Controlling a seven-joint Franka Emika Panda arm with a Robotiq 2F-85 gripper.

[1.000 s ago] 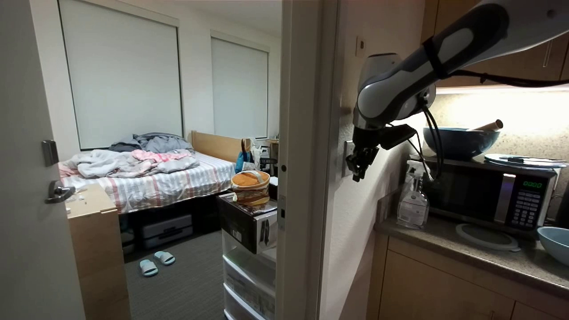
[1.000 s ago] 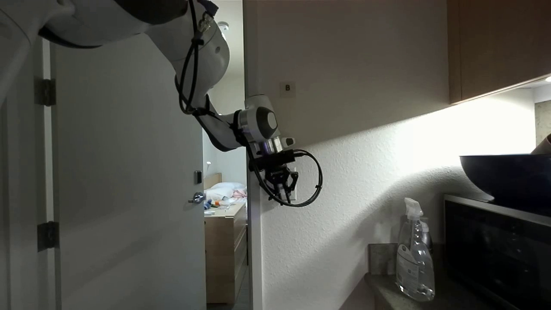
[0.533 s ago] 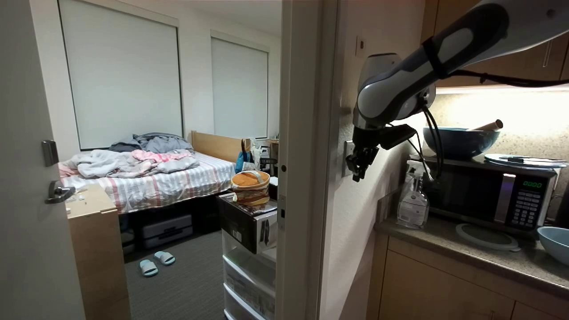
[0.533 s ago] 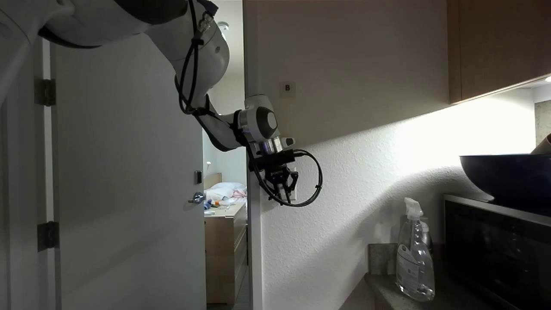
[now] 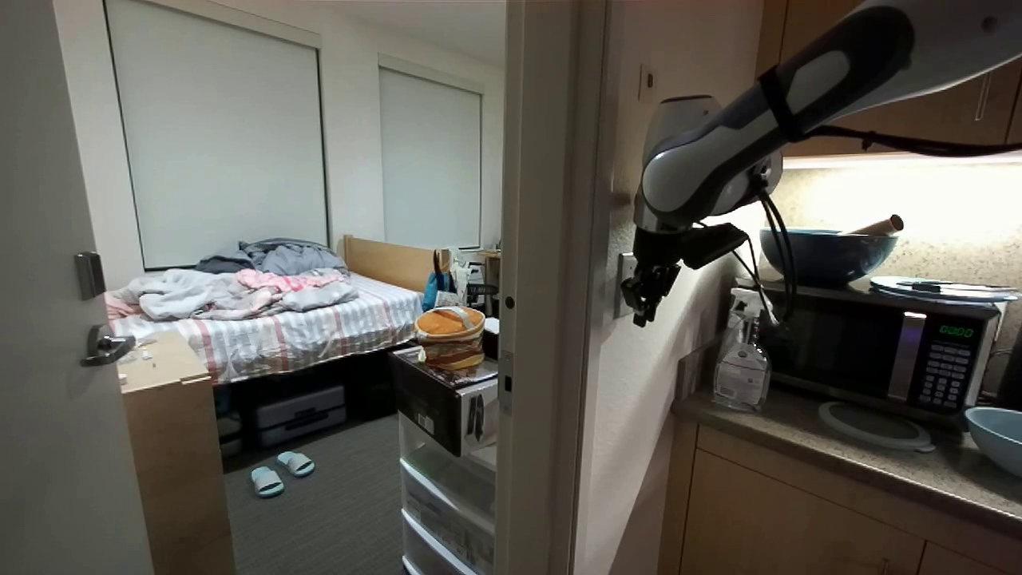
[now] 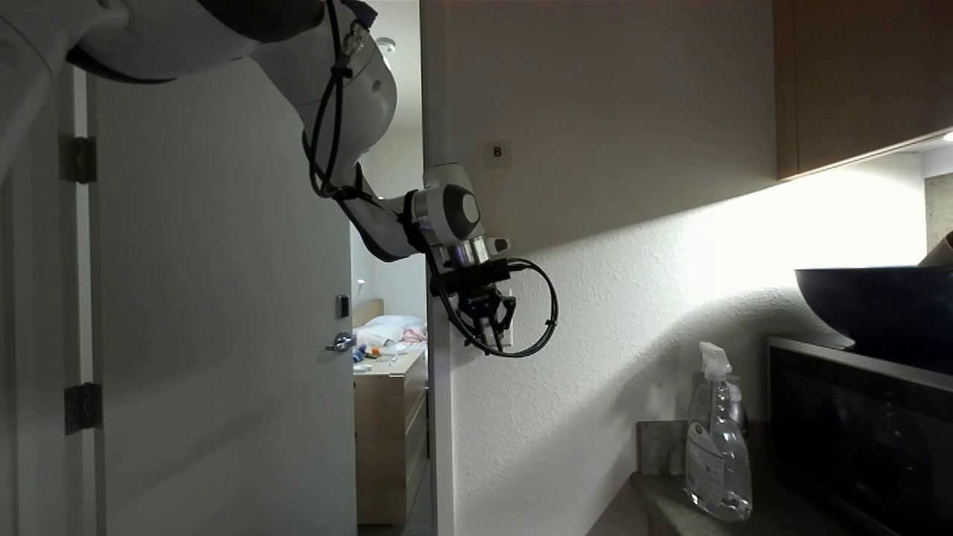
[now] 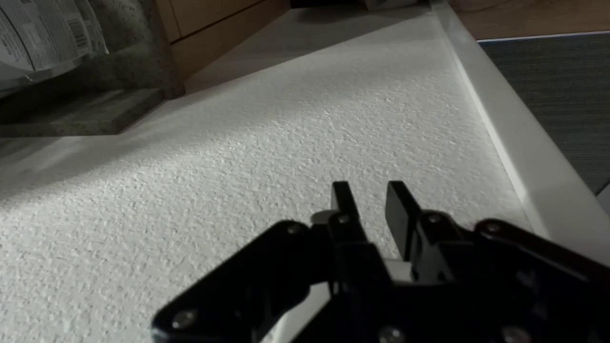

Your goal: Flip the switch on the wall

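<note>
No movement of the robot arm [image 5: 750, 132] registers over the last second; progress is judged paused at the target. Jaws narrowly parted, nothing seen held. The white switch plate [image 5: 627, 264] sits on the textured wall [image 6: 551, 417], just beside the jaws; contact and switch position cannot be determined.

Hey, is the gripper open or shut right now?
Open, partly: in the wrist view the gripper has its two fingers apart, with the wall showing between them.
</note>
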